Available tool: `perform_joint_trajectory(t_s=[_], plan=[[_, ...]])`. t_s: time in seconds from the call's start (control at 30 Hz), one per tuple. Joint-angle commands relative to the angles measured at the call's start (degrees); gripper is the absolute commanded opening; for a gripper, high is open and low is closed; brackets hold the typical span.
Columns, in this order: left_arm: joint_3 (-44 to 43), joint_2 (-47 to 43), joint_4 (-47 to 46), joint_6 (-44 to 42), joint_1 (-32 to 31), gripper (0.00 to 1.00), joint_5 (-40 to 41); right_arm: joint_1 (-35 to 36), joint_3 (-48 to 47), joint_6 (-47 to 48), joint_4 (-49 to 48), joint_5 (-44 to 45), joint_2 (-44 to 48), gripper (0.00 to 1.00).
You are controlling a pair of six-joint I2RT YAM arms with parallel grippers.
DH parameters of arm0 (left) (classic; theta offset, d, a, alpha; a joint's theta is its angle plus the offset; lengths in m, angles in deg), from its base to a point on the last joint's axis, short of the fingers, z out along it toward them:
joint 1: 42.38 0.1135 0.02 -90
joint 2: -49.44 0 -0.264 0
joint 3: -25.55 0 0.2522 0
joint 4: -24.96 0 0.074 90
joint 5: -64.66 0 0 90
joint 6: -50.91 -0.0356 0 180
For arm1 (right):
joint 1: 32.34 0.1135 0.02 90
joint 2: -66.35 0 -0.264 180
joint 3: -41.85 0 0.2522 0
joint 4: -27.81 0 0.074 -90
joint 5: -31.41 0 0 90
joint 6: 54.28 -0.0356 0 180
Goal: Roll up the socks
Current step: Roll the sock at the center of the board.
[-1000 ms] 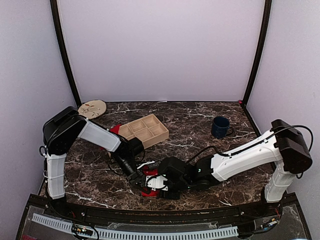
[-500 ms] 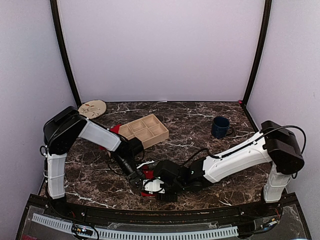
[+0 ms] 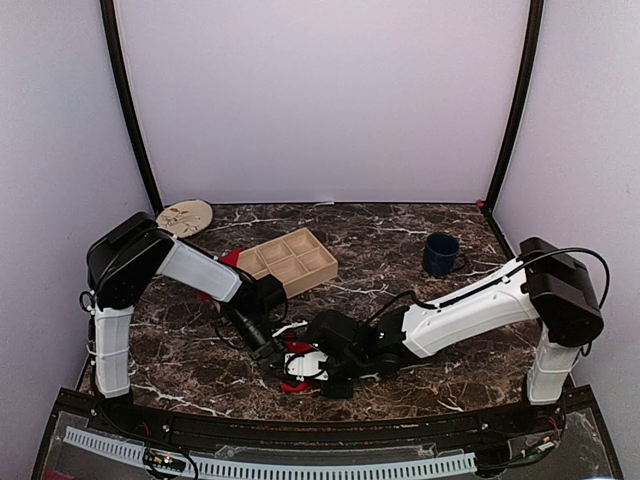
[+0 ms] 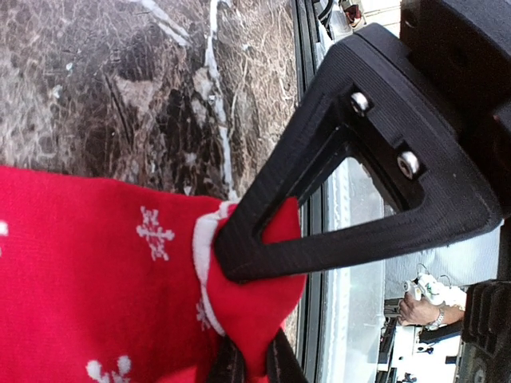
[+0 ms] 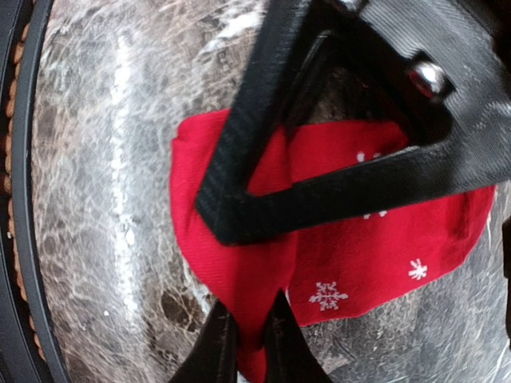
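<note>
Closest to me, near the front edge of the table (image 3: 190, 375) and a little left of centre, lies the red sock (image 3: 296, 384). Both sets of my fingers meet on it. It is red with white snowflakes and a white band at the cuff, bunched up rather than lying flat on the dark marble.

My left fingers (image 3: 280, 357) reach in from the left and are closed on the cuff end. In the left wrist view the fabric is folded over and squeezed between the two black tips. My right fingers (image 3: 306, 369) come in from the right, my right arm stretched low across the table, and are clamped on a fold at the sock's other edge. The right wrist view shows the cloth pinched tight between the tips, with the rest spread out beyond them. The two grips sit just beside each other, and from above I cannot tell whether they touch.

Farther back, left of centre, sits a wooden tray (image 3: 289, 263) with open compartments. A patch of red (image 3: 229, 257) peeks out at its left end, beside my left forearm, and I cannot tell what it is. To the right, well apart from the tray, stands a dark blue mug (image 3: 440, 254). In the far left corner lies a round wooden disc (image 3: 185, 216).
</note>
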Motion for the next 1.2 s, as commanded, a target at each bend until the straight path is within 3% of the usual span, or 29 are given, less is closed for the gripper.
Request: perform_joint_trajectory(t_s=[0.0,0.23,0.47,0.83,1.17], plan=[[-0.28,-0.81,0.84,-0.43,-0.02,0.1,0.28,-0.82,-1.05,-1.35,0.8,-3.12,-1.64,0.02],[1.58,-4.22,-2.2,2.41,0.04,0.27,4.27,-1.59,-0.82,-2.9,1.51,-5.09,-1.52,0.0],[5.7,-9.93,-11.59,10.69,0.39,0.4,8.68,-1.79,-0.34,-3.77,2.22,-5.26,-1.18,0.0],[15.53,-20.65,-28.71,21.23,0.5,0.42,28.34,-2.91,0.52,-7.59,2.41,-7.01,0.49,0.0],[28.82,-32.5,-46.45,29.25,0.3,0.42,38.28,-4.65,-2.31,-9.53,7.16,-13.38,0.07,0.0]])
